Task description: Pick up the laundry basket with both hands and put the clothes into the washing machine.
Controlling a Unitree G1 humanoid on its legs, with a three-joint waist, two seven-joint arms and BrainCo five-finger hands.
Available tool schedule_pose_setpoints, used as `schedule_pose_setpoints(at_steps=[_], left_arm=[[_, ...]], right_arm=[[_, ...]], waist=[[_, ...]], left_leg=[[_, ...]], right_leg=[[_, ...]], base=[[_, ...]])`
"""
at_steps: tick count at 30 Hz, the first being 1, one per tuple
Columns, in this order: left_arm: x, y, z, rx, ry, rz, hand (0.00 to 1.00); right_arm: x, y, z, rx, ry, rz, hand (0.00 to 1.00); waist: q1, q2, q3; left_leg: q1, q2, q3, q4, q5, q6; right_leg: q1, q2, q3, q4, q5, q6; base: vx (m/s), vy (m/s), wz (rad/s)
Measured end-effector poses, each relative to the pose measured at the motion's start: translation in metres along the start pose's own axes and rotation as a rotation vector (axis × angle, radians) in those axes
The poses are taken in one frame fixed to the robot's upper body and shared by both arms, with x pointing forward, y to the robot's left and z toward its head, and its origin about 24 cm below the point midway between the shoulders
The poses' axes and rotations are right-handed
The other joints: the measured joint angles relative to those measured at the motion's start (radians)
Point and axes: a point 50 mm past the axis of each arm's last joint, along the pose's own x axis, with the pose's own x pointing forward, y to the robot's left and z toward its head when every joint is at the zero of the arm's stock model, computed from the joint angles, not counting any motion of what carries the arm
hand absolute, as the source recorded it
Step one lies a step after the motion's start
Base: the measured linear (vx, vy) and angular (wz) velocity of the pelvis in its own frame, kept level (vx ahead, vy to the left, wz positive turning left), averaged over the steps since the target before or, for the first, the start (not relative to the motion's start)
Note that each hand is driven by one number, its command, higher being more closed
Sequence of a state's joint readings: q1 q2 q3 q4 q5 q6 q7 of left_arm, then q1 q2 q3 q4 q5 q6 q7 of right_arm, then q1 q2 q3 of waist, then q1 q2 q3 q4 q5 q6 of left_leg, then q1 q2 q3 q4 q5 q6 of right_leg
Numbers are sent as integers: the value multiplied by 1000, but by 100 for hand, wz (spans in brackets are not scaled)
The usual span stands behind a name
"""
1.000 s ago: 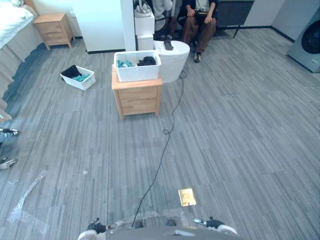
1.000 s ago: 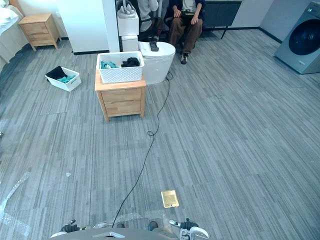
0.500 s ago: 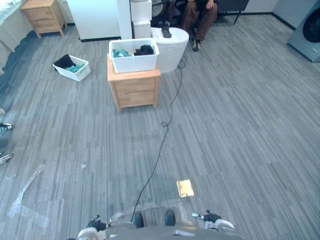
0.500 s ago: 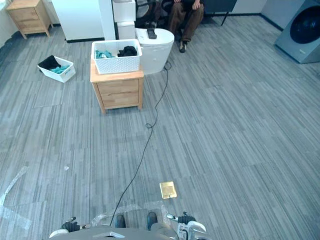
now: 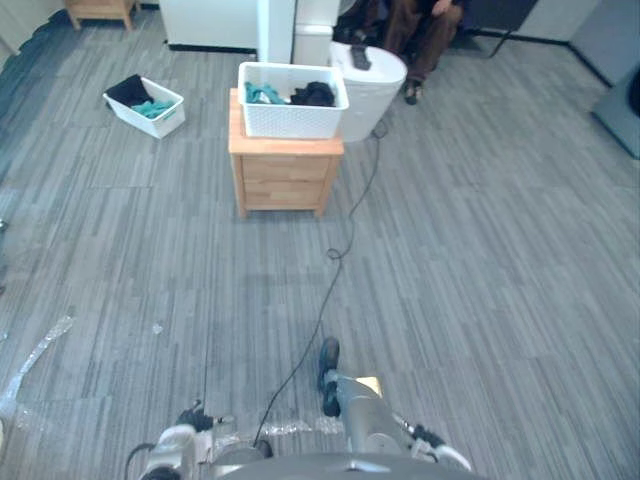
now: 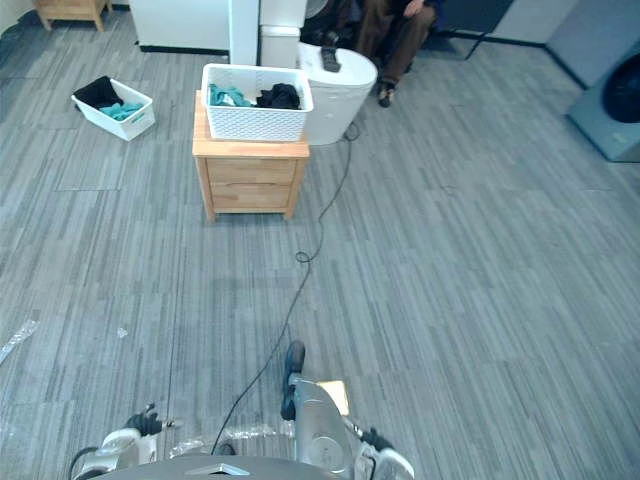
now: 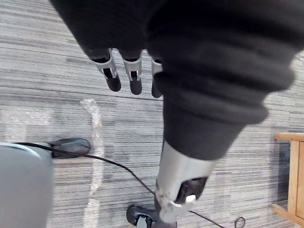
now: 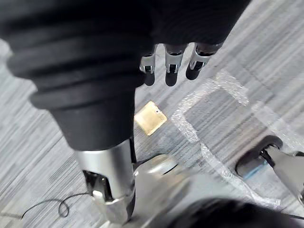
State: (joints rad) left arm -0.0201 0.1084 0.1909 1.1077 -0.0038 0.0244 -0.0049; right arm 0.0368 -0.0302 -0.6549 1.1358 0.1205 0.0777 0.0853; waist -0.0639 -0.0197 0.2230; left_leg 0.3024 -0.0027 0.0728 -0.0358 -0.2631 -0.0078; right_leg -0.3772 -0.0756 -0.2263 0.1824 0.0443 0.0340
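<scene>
We're standing well apart from the laundry basket (image 5: 293, 120). It's sitting on a wooden nightstand (image 5: 283, 180) across the room, with teal and black clothes (image 6: 278, 97) lying inside.

Left hand (image 7: 135, 78) and right hand (image 8: 172, 65) are both hanging loose, fingers straight, holding nothing.

We're judging the basket as light, rigid perforated plastic. The load is soft and low, so it shouldn't be shifting much. We're planning on taking it at the two short ends under the rim, one hand each.

The floor (image 5: 480, 260) is looking flat: grey planks, a brass plate (image 8: 150, 118) and clear tape (image 8: 223, 90) near us. The grey front-loader at far right is probably the washing machine (image 6: 612, 105), but it's partly cut off.

A smaller bin (image 5: 160, 118) is sitting on the floor to the left, and a person (image 6: 395, 25) is sitting behind.
</scene>
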Motion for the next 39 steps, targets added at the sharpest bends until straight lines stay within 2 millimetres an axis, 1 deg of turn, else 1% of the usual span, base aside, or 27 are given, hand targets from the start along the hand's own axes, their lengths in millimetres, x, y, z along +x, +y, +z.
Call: schedule_pose_setpoints(at_steps=[1, 2, 3, 4, 5, 7, 8, 9, 12, 13, 14, 15, 16, 17, 18, 20, 22, 24, 27, 28, 29, 30, 32, 34, 35, 37, 39], left_arm=[[-2, -1, -11, -23, 27, 0, 0], [-2, 5, -12, -54, 29, 21, 0], [-3, 2, -11, -73, 20, 19, 0], [-4, -1, -9, -134, -2, 21, 0], [-4, -3, -7, -167, -20, 21, 0], [-4, -3, 0, -179, -47, 22, 0], [-4, 0, 6, -166, -77, 28, 0], [-4, 1, 9, -161, -92, 26, 0], [-5, -2, 18, -160, -137, 22, 0], [-5, -4, 16, -163, -131, 21, 0], [-6, -8, 5, -155, -97, 13, 0], [-7, -8, -5, -146, -69, 12, 0], [-7, -2, -5, -146, -64, 27, 0], [-6, 9, -9, -107, -44, 55, 0], [-6, 16, -7, -65, -42, 69, 0], [-6, 21, -7, -17, -30, 74, 0], [-5, 16, -1, -9, -54, 56, 0], [-5, 10, 16, -10, -122, 37, 0], [-6, 4, 40, -57, -213, 29, 0], [-7, 8, 44, -74, -240, 39, 0], [-9, 10, 49, -87, -269, 53, 0], [-11, 12, 48, -92, -276, 62, 0], [-16, 29, 46, -112, -307, 118, 0], [-19, 18, 48, -158, -331, 95, 0], [-20, 13, 52, -188, -351, 83, 0], [-23, 18, 62, -215, -399, 97, 0], [-31, 30, 80, -252, -486, 140, 0]], right_arm=[[-2, -11, -6, 32, 12, -31, 0], [-3, -12, -10, 57, 21, -37, 0], [-3, -14, -7, 66, 6, -42, 0], [-3, -11, 3, 45, -33, -34, 0], [-2, -4, 21, 8, -89, -12, 0], [0, 16, 42, -61, -146, 40, 0], [0, 38, 52, -125, -176, 96, 0], [0, 46, 54, -146, -188, 118, 0], [-5, 86, 76, -232, -276, 201, 0], [-6, 93, 80, -240, -299, 221, 0], [-7, 93, 83, -247, -316, 221, 0], [-7, 91, 80, -275, -311, 213, 0], [-7, 93, 74, -287, -298, 220, 0], [-6, 91, 65, -300, -277, 221, 0], [-6, 87, 56, -311, -262, 211, 0], [-6, 84, 47, -343, -241, 212, 0], [-8, 89, 39, -407, -235, 240, 0], [-12, 98, 44, -433, -277, 277, 0], [-16, 108, 57, -427, -335, 297, 0], [-19, 109, 60, -423, -359, 305, 0], [-22, 109, 65, -422, -387, 306, 0], [-22, 107, 65, -423, -393, 300, 0], [-28, 99, 71, -443, -441, 275, 0], [-39, 96, 103, -490, -566, 263, 0], [-47, 94, 123, -512, -644, 251, 0], [-58, 90, 145, -534, -735, 226, 0], [-78, 93, 167, -531, -859, 231, 0]], waist=[[-7, 23, -9], [-3, 15, -4], [-1, 36, -4], [19, 55, 5], [54, 77, 25], [69, 68, 42], [78, 52, 47], [89, 38, 49], [127, 34, 27], [133, 37, 19], [136, 65, 0], [144, 75, -11], [141, 42, -14], [115, -12, -37], [102, -46, -36], [77, -59, -23], [66, -53, -21], [61, -40, -16], [68, -12, 0], [74, -19, -4], [74, -27, -8], [73, -32, -11], [75, -72, -36], [60, 17, -29], [56, 47, -24], [48, 78, -32], [47, 74, -29]], left_leg=[[-12, 49, 7, 134, -63, -84], [-129, 85, 27, 444, -85, -122], [-197, 121, 38, 631, -52, -131], [-328, 191, 36, 938, 126, -124], [-419, 235, 42, 1149, 195, -128], [-490, 243, 57, 1277, 174, -101], [-552, 246, 79, 1274, 141, -83], [-577, 251, 103, 1242, 126, -78], [-665, 239, 178, 777, 102, -69], [-648, 209, 165, 533, 134, -92], [-621, 176, 114, 324, 202, -96], [-604, 131, 41, 329, 318, -20], [-595, 111, 53, 354, 288, -6], [-564, 75, 67, 326, 276, 12], [-507, 46, 73, 291, 265, 22], [-434, 28, 72, 271, 239, 35], [-331, 29, 73, 230, 231, 40], [-276, 38, 73, 177, 229, 38], [-248, 86, 66, 153, 194, -2], [-255, 93, 71, 155, 178, -21], [-262, 98, 67, 160, 158, -39], [-257, 98, 63, 159, 153, -49], [-249, 96, 51, 160, 125, -106], [-272, 167, 32, 150, 138, -138], [-278, 198, 15, 124, 160, -161], [-279, 228, 7, 82, 203, -183], [-286, 242, 8, 63, 235, -182]], right_leg=[[37, 37, -16, 41, -26, -63], [81, 53, -11, 54, 8, -74], [105, 71, -29, 55, -15, -79], [165, 105, -33, 52, -43, -82], [231, 134, -4, 48, -75, -77], [333, 139, 39, 25, -110, -72], [440, 129, 77, -25, -114, -74], [470, 121, 89, -40, -114, -74], [565, 70, 134, -99, -156, -39], [583, 55, 138, -101, -192, 6], [604, 58, 162, -92, -248, 23], [616, 56, 204, -37, -320, 35], [616, 28, 223, 9, -344, 41], [537, -12, 235, 187, -347, 45], [425, -34, 259, 448, -302, 87], [326, -41, 268, 723, -255, 129], [228, -50, 221, 874, -262, 106], [160, -90, 155, 797, -276, 81], [134, -134, 111, 373, -236, 87], [142, -134, 136, 192, -167, 102], [142, -144, 166, 121, -102, 119], [146, -149, 164, 108, -87, 119], [192, -149, 157, 35, -42, 81], [183, -90, 95, 35, -48, 70], [171, -62, 69, 34, -50, 65], [168, -37, 37, 34, -59, 49], [169, -26, 12, 35, -66, 38]], base=[[789, -256, 81], [921, -371, 69], [729, -336, 33], [867, -344, -33], [744, -221, -56], [633, -141, -61], [663, -103, -51], [758, -78, -63], [569, 58, -76], [560, 173, -84], [716, 315, -114], [618, 334, -104], [629, 354, -55], [576, 284, -7], [545, 258, 15], [464, 183, 18], [429, 134, 13], [241, 32, 9], [226, -72, 0], [150, -192, 3], [159, -234, 5], [200, -332, 12], [285, -430, 10], [254, -352, 21], [242, -293, 30], [197, -242, 25], [126, -188, 29]])
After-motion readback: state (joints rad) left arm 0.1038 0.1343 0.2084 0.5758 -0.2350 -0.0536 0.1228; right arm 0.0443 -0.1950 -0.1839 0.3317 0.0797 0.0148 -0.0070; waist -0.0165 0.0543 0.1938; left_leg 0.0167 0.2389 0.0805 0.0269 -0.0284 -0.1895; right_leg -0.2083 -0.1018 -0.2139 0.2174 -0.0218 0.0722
